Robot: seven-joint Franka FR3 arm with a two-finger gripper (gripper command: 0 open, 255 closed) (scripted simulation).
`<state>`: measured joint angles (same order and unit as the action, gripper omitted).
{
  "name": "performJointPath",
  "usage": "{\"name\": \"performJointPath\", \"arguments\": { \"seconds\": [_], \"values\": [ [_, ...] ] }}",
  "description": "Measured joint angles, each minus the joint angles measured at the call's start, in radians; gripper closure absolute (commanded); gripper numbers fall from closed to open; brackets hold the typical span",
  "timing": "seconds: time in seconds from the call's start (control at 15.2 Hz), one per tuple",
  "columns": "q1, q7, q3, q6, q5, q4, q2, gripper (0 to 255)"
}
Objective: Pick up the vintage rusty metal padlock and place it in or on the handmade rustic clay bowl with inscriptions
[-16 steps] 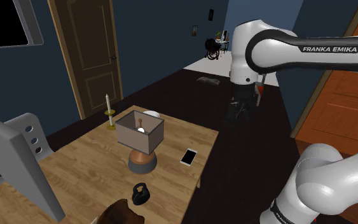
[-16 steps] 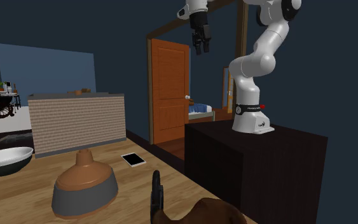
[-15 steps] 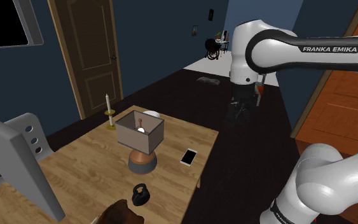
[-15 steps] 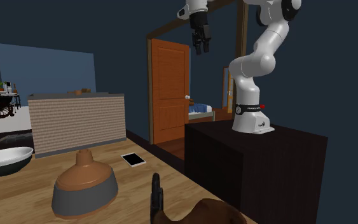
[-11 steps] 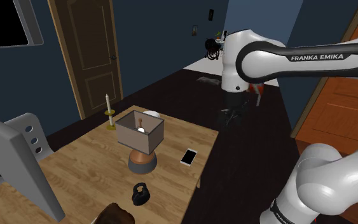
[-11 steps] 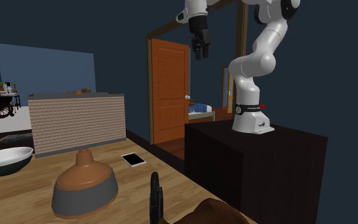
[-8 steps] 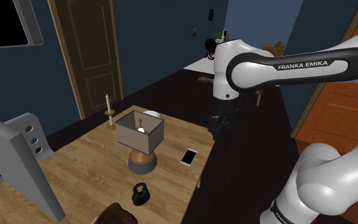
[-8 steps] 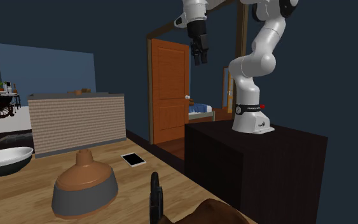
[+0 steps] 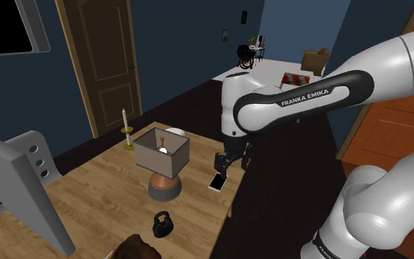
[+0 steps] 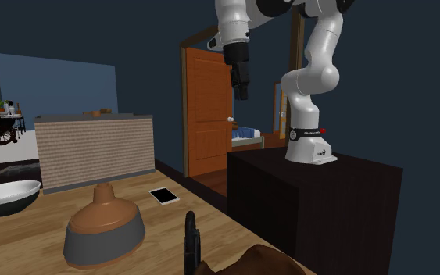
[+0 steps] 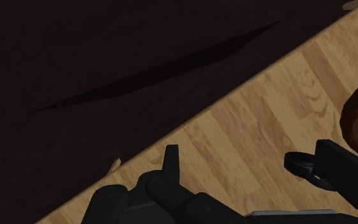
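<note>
**Fingers spread above the bench edge, padlock sitting beside the brown bowl**

The white arm (image 9: 301,99) bends down from its dark stand (image 10: 312,219) and holds the black fingers (image 10: 242,91) high over the edge of the wooden bench (image 9: 95,191). The fingers stand apart with nothing between them. In the wrist view one thin tip shows against bare planks, with the dark floor (image 11: 75,63) beyond the bench edge.

The padlock (image 9: 162,224) is dark, nearly black, with a ring-shaped shackle. It sits on the bench far below the fingers and well apart from them, toward the shoulder view's lower left. Just beside it, farther still from the fingers, is the rough dark-brown bowl (image 9: 134,246). I cannot tell whether the two touch. In the wrist view the padlock's ring shows right beside the right-hand finger, with the bowl's brown rim just beyond them.

A white phone (image 9: 218,181) lies flat near the bench edge, well off to one side of the spot beneath the fingers. A table lamp (image 9: 162,158), with a boxy shade and a copper-and-grey base, stands to the shoulder view's left of the fingers. The padlock is on the camera's side of it. Past the lamp from the fingers are a white bowl (image 9: 174,132) and a white candle (image 9: 124,118) in a holder. A grey chair back (image 9: 21,184) stands at the bench's far side from the fingers.
</note>
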<state>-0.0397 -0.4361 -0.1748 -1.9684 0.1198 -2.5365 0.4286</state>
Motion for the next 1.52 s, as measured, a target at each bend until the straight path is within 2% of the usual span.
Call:
{"name": "performJointPath", "arguments": {
  "seconds": [0.46,0.92,1.19,1.52],
  "values": [
    [-0.012,-0.144,-0.075,-0.222,0.010,0.053,-0.244,0],
    [-0.029,-0.309,-0.111,-0.397,-0.058,0.192,-0.531,0],
    [-0.061,-0.407,-0.106,-0.463,-0.109,0.291,-0.681,0],
    [-0.116,-0.511,-0.073,-0.496,-0.168,0.481,-0.885,0]
  ]
}}
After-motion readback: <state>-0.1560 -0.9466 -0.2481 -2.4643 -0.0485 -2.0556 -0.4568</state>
